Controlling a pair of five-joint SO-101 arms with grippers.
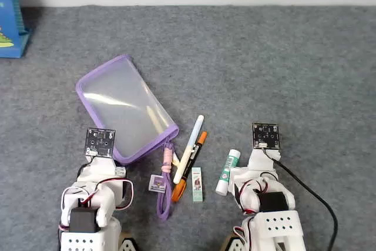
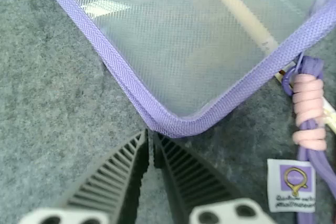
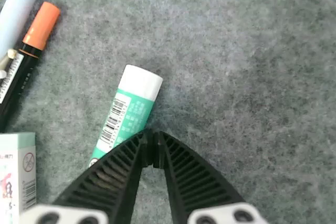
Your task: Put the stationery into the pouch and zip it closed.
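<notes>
A translucent pouch (image 1: 123, 107) with purple trim lies flat at the left middle. Beside its near corner lie a white pen (image 1: 192, 138), an orange-capped marker (image 1: 189, 168), a small green eraser box (image 1: 197, 184) and a green glue stick (image 1: 227, 171). In the left wrist view my left gripper (image 2: 149, 141) is shut and empty, its tips just short of the pouch's corner (image 2: 173, 124). A cream stick (image 2: 239, 11) shows through the mesh; inside or beneath, I cannot tell. My right gripper (image 3: 153, 142) is shut and empty, its tips at the glue stick (image 3: 128, 111).
A purple strap (image 1: 165, 189) with a pink coil (image 1: 168, 158) and a small tag (image 1: 157, 183) trails from the pouch toward the arms. A blue box (image 1: 10, 19) stands at the back left. A black cable (image 1: 320, 204) runs down the right side of the right arm. Grey carpet covers the table.
</notes>
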